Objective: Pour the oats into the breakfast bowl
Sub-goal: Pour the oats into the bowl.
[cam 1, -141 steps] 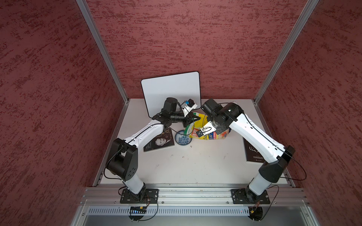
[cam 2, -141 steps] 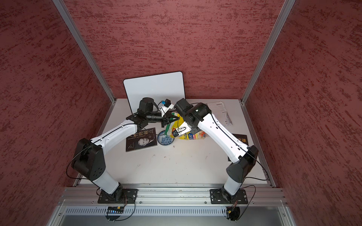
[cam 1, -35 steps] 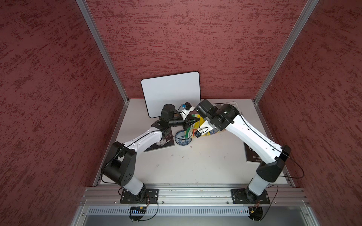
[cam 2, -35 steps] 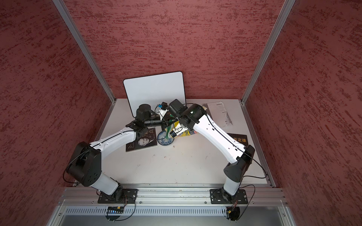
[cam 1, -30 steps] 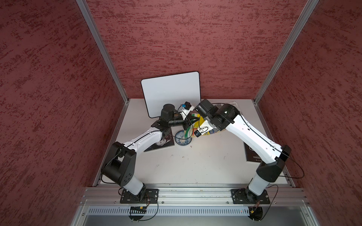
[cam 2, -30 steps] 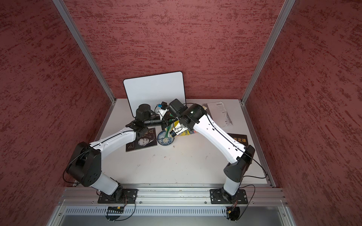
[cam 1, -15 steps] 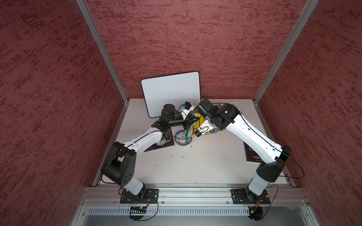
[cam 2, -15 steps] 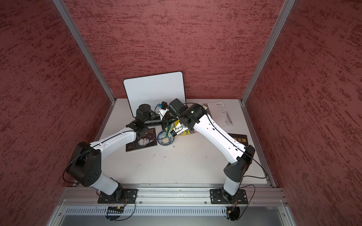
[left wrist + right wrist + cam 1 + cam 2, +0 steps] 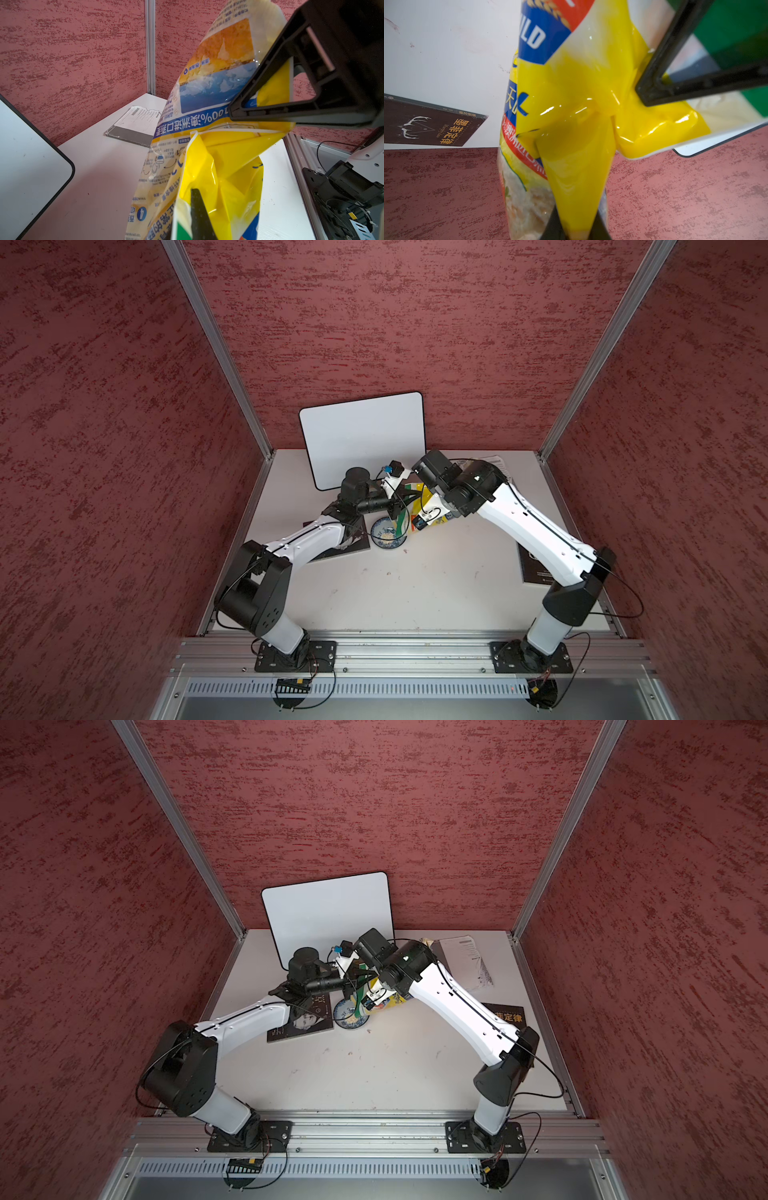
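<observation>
Both top views: arms arched inward, claws pinching pouch (image 9: 415, 506) above bowl (image 9: 388, 534).

Seen from above in a top view: white table (image 9: 395, 1073) enclosed by red textured walls. Two white-and-black arms reaching inward from a metal rail, meeting over the far middle. Between them, a yellow oat pouch (image 9: 384, 999) held tilted, green top band downward over a small blue-patterned bowl (image 9: 344, 1017). Pale oats (image 9: 352, 1018) inside the bowl. Left gripper (image 9: 352, 978) and right gripper (image 9: 374, 997) both clamped onto the pouch. Dark portrait book (image 9: 305, 1021) touching the bowl's side. White board (image 9: 328, 911) leaning against the back wall. Paper booklet (image 9: 467, 961) and dark book (image 9: 509, 1016) beyond the right arm.
</observation>
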Robot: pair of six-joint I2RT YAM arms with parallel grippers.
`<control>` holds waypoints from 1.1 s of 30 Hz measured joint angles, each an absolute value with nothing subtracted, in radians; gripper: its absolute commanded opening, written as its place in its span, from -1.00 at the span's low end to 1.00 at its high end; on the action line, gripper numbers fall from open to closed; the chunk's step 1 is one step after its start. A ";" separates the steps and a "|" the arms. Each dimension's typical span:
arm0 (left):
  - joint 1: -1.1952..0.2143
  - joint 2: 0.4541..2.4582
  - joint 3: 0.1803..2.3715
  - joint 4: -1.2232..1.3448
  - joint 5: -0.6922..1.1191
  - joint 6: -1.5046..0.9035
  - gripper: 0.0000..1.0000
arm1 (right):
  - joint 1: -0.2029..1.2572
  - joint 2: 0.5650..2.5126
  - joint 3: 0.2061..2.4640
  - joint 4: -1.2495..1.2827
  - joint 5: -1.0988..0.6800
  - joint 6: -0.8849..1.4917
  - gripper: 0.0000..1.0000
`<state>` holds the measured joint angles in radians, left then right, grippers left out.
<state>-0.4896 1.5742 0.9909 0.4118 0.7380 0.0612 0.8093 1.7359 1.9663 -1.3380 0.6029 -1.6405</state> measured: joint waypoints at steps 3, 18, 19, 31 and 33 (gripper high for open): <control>-0.489 1.572 0.981 0.426 0.729 0.059 -0.86 | 0.810 1.736 1.964 -1.333 0.603 -1.636 -1.00; -0.477 1.557 0.949 0.465 0.674 0.057 -0.86 | 0.812 1.754 1.958 -1.284 0.619 -1.647 -1.00; -0.477 1.557 0.948 0.467 0.674 0.056 -0.86 | 0.812 1.754 1.958 -1.282 0.619 -1.647 -1.00; -0.467 1.557 0.896 0.520 0.653 0.039 -0.86 | 0.813 1.754 1.891 -1.198 0.622 -1.685 -1.00; -0.466 1.557 0.885 0.522 0.651 0.037 -0.85 | 0.813 1.754 1.876 -1.192 0.614 -1.688 -1.00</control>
<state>-0.4656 1.5574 0.8848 0.5220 0.6510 0.0368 0.8127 1.7538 1.8755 -1.1915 0.6144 -1.6878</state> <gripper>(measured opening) 0.076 0.118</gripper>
